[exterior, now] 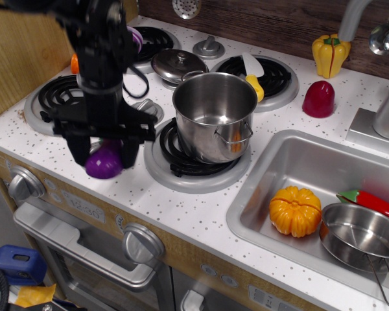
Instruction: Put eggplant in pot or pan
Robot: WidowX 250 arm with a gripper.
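Above the front-left edge of the speckled countertop [201, 217], the gripper [104, 150] hung with its jaws clamped on the eggplant [104, 160]. The eggplant sat between the two black fingers [131, 148], its glossy purple body showing below them; it appeared lifted clear of the counter surface. Its stem cap was hidden by the gripper. The black arm [100, 48] rose from the gripper toward the upper left and covered the left part of the rear-left burner. The pot [214, 124] stood upright on the front-centre burner [191, 170], to the right of the gripper and apart from it. A domed lid [177, 65] lay just behind the pot. In the sink [292, 170] to the right rested an orange pumpkin toy [295, 210] and a small steel pan [363, 236].
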